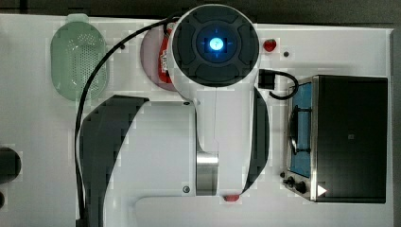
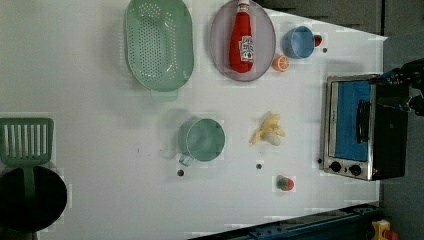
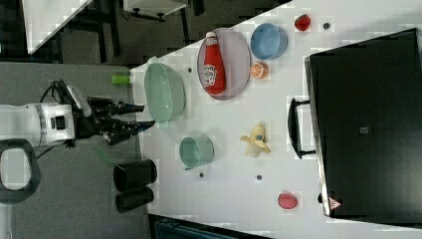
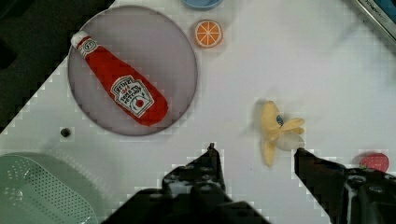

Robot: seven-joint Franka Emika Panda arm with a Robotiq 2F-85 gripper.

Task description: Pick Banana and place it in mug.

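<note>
The banana [image 2: 268, 131], a small pale yellow peeled piece, lies on the white table between the mug and the toaster oven; I also see the banana [image 3: 256, 140] in the right view. The green mug [image 2: 202, 140] stands upright with its handle toward the table's near edge, a short gap from the banana; its inside holds nothing. My gripper [image 3: 141, 116] hangs high above the table, open, nothing between its fingers. In the wrist view the gripper [image 4: 256, 154] frames the banana [image 4: 271, 128] far below, close to one dark fingertip [image 4: 301, 156].
A pale-green colander [image 2: 159, 45], a plate [image 2: 220, 45] with a ketchup bottle [image 2: 241, 42], a blue cup [image 2: 298, 42] and an orange slice [image 2: 281, 63] line the far side. A toaster oven [image 2: 365, 125] stands beyond the banana. A strawberry [image 2: 285, 183] lies near the front edge.
</note>
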